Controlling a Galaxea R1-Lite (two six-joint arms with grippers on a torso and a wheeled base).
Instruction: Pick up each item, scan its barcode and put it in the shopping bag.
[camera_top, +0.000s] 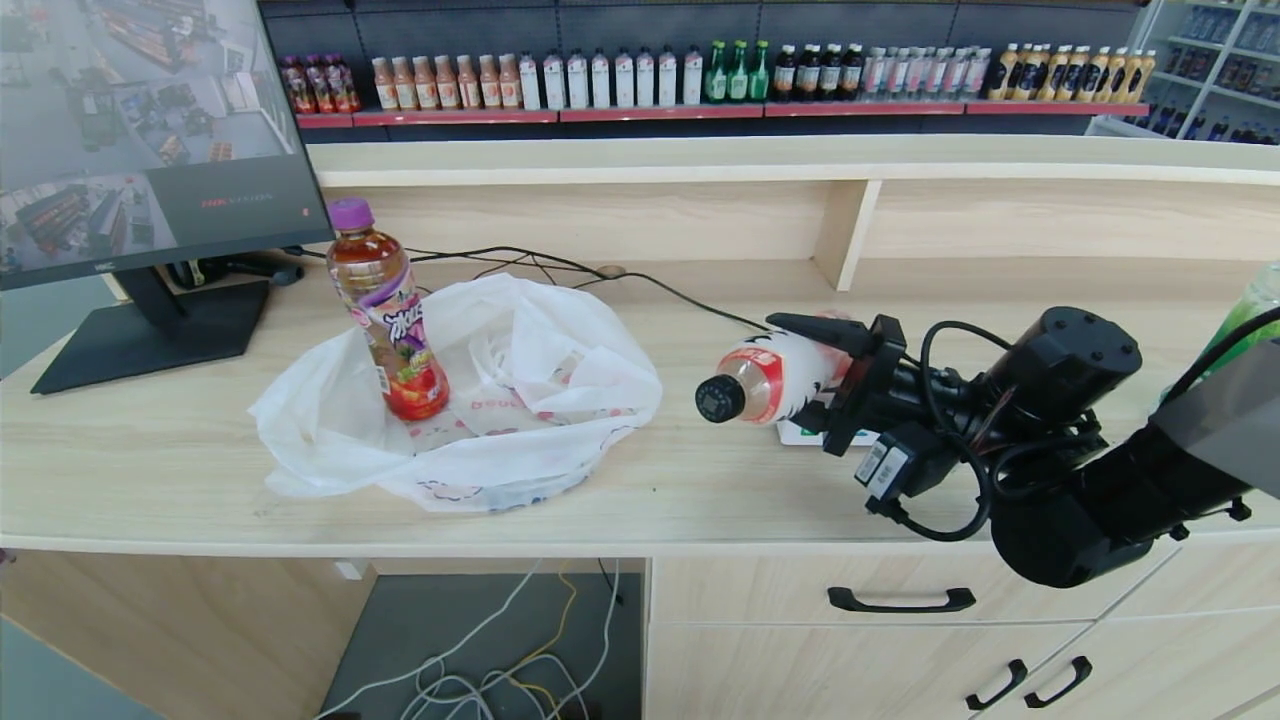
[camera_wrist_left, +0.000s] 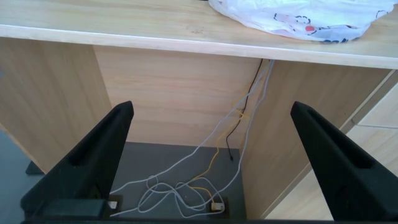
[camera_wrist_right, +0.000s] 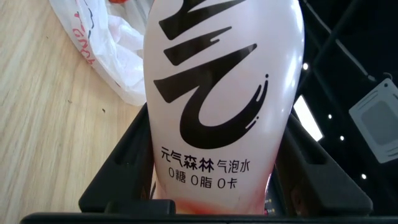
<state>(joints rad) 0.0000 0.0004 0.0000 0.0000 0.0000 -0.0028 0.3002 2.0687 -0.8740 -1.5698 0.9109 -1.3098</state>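
**Progress**
- Tea btl (camera_top: 385, 310), purple cap: upright inside bag (camera_top: 560, 400). Judged as 1 item done.
- White btl (camera_top: 765, 375): held horizontal above counter (camera_top: 700, 500), just right of bag, cap end toward bag. Not yet bagged. Whether it has been scanned cannot be told.
- Small white object (camera_top: 795, 433): on counter directly under white btl, kind unclear.
- Green btl (camera_top: 1255, 300): far right of bag, likely yet to be handled.

**Grippers**
- R gripper (camera_top: 812, 385): pinched on white btl body.
- L gripper (camera_wrist_left: 211, 162): spread wide, nothing held, below counter edge on the near side of bag.

**Labels**
- White btl: large black brush-stroke characters, a row of small black print beneath, red band near neck.
- Tea btl: purple wrap w/ printed lettering.
- Bag: red print and small cartoon marks.
- Print is noted only, not transcribed.
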